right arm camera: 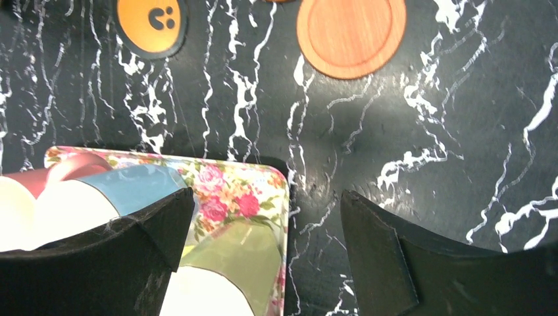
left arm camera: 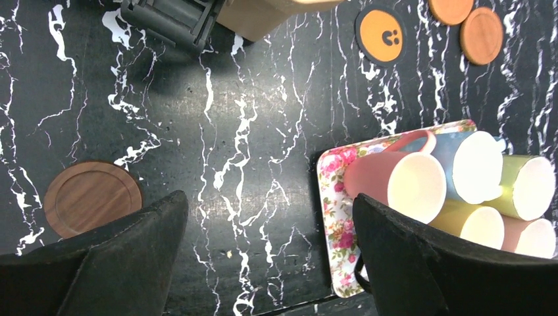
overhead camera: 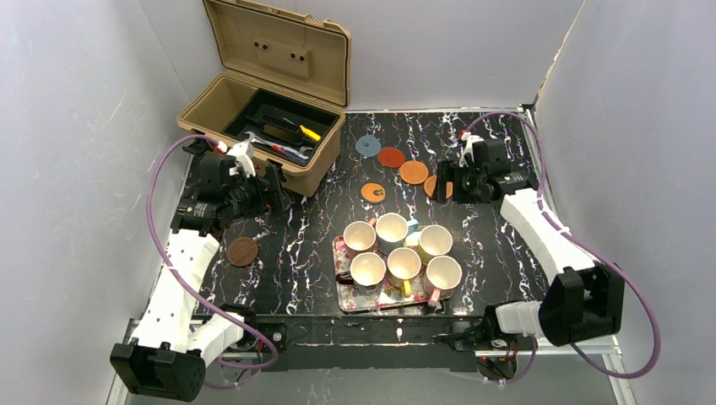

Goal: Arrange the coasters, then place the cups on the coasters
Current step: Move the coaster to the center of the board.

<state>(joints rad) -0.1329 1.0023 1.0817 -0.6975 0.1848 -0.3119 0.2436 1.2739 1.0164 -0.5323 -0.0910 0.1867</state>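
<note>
Four coasters run diagonally across the back of the table: blue-grey (overhead camera: 367, 145), red (overhead camera: 390, 157), orange (overhead camera: 413, 172), and another orange one half hidden under my right gripper (overhead camera: 442, 184). A yellow-orange, black-rimmed coaster (overhead camera: 372, 192) lies nearer the tray, and a dark brown one (overhead camera: 242, 251) sits at the left. Several cups (overhead camera: 391, 228) stand together on the floral tray (overhead camera: 342, 295). My left gripper (left arm camera: 266, 217) hangs open above bare table between the brown coaster (left arm camera: 92, 197) and a pink cup (left arm camera: 395, 181). My right gripper (right arm camera: 266, 210) is open and empty over the tray's corner (right arm camera: 230, 191), near the orange coaster (right arm camera: 351, 34).
An open tan toolbox (overhead camera: 262, 110) with tools inside stands at the back left, close to my left arm. White walls enclose the table on three sides.
</note>
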